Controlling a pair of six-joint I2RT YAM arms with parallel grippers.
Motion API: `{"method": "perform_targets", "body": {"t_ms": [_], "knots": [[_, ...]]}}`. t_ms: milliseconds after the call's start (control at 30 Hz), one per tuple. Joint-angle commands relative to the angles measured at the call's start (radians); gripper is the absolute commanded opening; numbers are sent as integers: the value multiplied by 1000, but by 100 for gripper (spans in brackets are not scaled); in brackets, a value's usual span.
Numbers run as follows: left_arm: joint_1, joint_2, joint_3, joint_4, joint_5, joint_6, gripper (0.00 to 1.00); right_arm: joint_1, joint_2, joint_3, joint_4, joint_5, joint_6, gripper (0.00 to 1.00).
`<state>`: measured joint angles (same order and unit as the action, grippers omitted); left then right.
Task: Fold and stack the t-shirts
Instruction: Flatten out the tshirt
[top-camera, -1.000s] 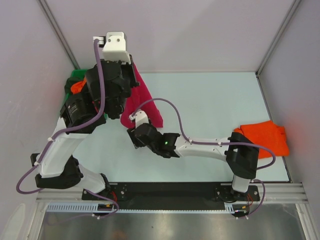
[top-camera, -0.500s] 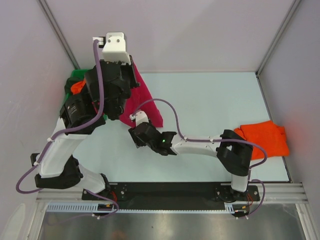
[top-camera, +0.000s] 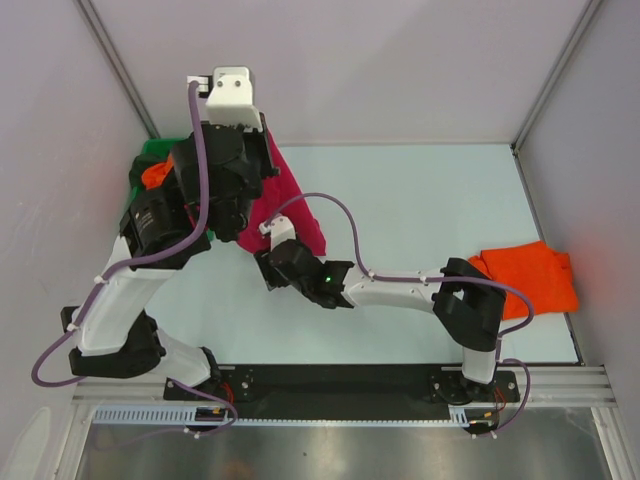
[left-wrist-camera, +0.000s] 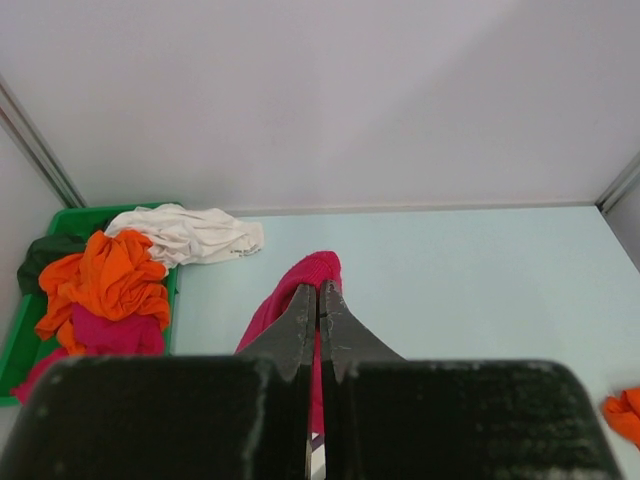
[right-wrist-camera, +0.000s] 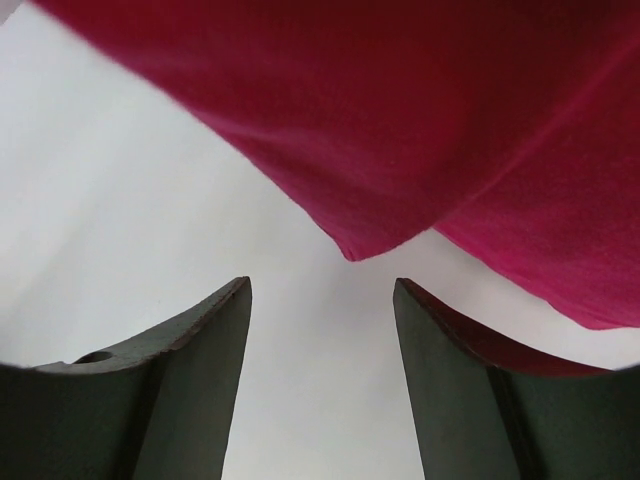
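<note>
A pale table (top-camera: 430, 200) sits between plain grey walls, with a green bin (left-wrist-camera: 15, 355) at far left and a folded orange t-shirt (top-camera: 530, 275) at right. The left gripper (left-wrist-camera: 318, 300), raised at far left, pinches the hanging crimson t-shirt (top-camera: 290, 195). The right gripper (right-wrist-camera: 322, 290) reaches left, jaws wide, near the shirt's lower corner.

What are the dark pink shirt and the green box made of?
The crimson shirt looks like soft matte knit cloth: it hangs in folds with a fuzzy surface. The green bin looks like smooth hard plastic, with a straight stiff rim.
</note>
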<state>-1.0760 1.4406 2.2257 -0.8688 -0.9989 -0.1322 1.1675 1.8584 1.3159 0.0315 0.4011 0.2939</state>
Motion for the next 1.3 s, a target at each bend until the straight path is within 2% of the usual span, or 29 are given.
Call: {"method": "perform_targets", "body": {"t_ms": [0, 100, 167, 267, 567, 667, 700, 767, 867, 900, 1067, 1133, 1267], "knots": [[-7, -40, -11, 14, -24, -23, 1, 7, -19, 51, 67, -18, -10, 65], [-5, -46, -78, 16, -46, -24, 2, 23, -10, 75, 1, 19, -27, 65], [-2, -57, -110, 21, -58, -36, 1, 21, -31, 24, 19, 45, -33, 65], [-4, -71, -144, 36, -34, -63, 1, -15, -45, -21, 70, -11, 7, 64], [-4, -71, -87, 21, 5, -69, 0, -22, 12, 26, 68, -30, 5, 63], [-4, -68, -72, 14, 2, -64, 0, -25, 25, 36, 68, -39, 10, 55], [-5, -71, -72, 14, -3, -63, 0, -25, 27, 37, 68, -42, 14, 47], [-5, -68, -74, 13, -10, -53, 1, -22, 21, 37, 68, -44, 17, 40], [-4, -62, -81, 16, -30, -41, 1, -2, -11, 34, 36, -15, 7, 16], [-4, -60, -92, 20, -38, -37, 1, 6, -30, 28, 7, 22, 5, 0], [5, -81, -185, 131, -34, -9, 2, 11, -215, -62, -25, 94, 10, 0], [19, -78, -224, 149, -18, -10, 2, 4, -270, -66, -108, 151, 10, 0], [39, -59, -254, 181, 28, -23, 4, -15, -404, -83, -160, 200, -1, 0]]}}
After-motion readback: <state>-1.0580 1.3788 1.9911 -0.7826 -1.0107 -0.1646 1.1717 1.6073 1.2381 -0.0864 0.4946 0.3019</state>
